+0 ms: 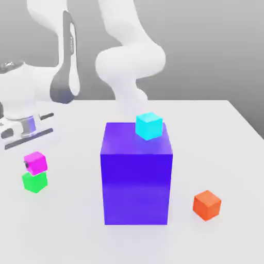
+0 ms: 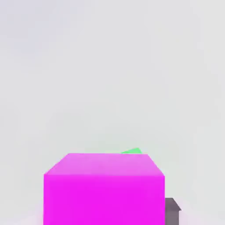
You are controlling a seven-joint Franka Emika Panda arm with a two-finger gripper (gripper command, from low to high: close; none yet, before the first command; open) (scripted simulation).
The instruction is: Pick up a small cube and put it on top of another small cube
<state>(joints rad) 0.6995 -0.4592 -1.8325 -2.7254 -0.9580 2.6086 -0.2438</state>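
Sitting on the green cube point(image 1: 34, 182), the magenta cube point(image 1: 35, 162) looks stacked w/ a slight offset toward the exterior view's right. A small dark fingertip point(image 1: 26, 164) shows at its left face, so the gripper point(image 1: 31, 164) reads as pressed nearly together and pinching the magenta cube, though the white hand above sits off to the exterior view's left and the link between is hard to follow. In the hand view the magenta cube point(image 2: 104, 189) fills the lower centre right under the pincer, w/ a sliver of the green cube point(image 2: 132, 151) peeking just beyond its far edge and a grey finger point(image 2: 172, 210) beside it, which fits a grip held low so the cube can be lined up over its base. Judging by that, the placing step is at or near its end; release not yet done. Outward from the pincer: the big purple block point(image 1: 136, 181) stands well apart toward the exterior view's right, w/ a cyan cube point(image 1: 149, 126) on its top rear corner; an orange cube point(image 1: 207, 204) lies further still, on the white table point(image 1: 72, 232). Neither crowds the stack, so opening and backing off looks low-risk, bar nudging the offset top cube.
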